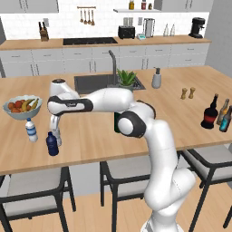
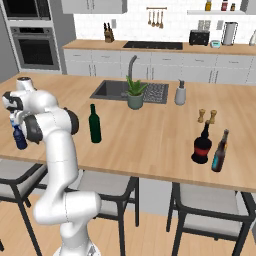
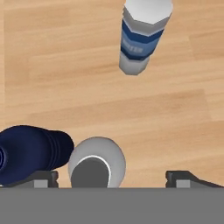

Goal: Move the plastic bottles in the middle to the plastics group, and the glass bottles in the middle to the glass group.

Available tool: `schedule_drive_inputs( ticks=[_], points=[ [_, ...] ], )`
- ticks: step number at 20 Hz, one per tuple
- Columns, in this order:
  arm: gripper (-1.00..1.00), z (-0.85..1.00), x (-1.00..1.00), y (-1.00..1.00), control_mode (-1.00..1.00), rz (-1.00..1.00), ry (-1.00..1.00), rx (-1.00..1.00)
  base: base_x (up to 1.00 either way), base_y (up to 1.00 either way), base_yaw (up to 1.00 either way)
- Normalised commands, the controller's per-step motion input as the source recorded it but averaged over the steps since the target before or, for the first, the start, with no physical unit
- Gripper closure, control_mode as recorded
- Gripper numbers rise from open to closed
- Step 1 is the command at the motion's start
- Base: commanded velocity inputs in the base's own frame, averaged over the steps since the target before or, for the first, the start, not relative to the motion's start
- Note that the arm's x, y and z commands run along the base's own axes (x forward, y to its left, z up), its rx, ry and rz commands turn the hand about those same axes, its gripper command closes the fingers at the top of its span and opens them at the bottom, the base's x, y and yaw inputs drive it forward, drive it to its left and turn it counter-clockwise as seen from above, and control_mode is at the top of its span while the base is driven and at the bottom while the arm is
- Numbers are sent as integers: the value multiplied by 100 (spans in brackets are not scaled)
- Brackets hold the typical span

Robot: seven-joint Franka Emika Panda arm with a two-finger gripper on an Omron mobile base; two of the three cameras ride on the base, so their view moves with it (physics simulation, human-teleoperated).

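Note:
My gripper (image 3: 114,179) points down at the island's left end, open, its fingertips (image 3: 41,178) wide apart. Between them, touching neither, stands the small clear greyish plastic bottle (image 3: 97,162). The navy bottle (image 3: 30,153) (image 1: 52,144) stands right beside it, and the blue-label bottle (image 3: 141,37) (image 1: 31,130) a little apart. In the left base view the gripper (image 1: 55,130) hangs just behind the navy bottle. The green wine bottle (image 2: 94,124) stands mid-counter. The black red-banded bottle (image 1: 210,113) (image 2: 202,145) sits at the right end beside the amber bottle (image 1: 223,110) and the teal bottle (image 1: 226,120).
A fruit bowl (image 1: 21,108) stands behind the left-hand bottles. The sink (image 1: 97,83), a potted plant (image 1: 126,78) and a soap dispenser (image 1: 157,78) lie across the counter's far side, with two shakers (image 1: 187,93) to the right. Stools (image 1: 34,186) line the near edge.

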Motion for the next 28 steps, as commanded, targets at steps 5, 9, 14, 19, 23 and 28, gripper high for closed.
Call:
schedule_drive_inputs(
  ticks=[5,9,14,19,23,28],
  points=[
    [-100,51,-8,0,-100,0,-3,0,0,0,0],
    [-100,64,-12,0,-100,0,0,0,0,0,0],
    [-100,63,-35,-5,-100,-3,0,0,0,0,0],
    [-100,41,-44,-38,-100,-11,0,0,0,0,0],
    [-100,13,-16,-61,-100,-13,0,0,0,0,0],
    [-100,6,-25,-76,-100,-17,0,0,0,0,0]
  ],
)
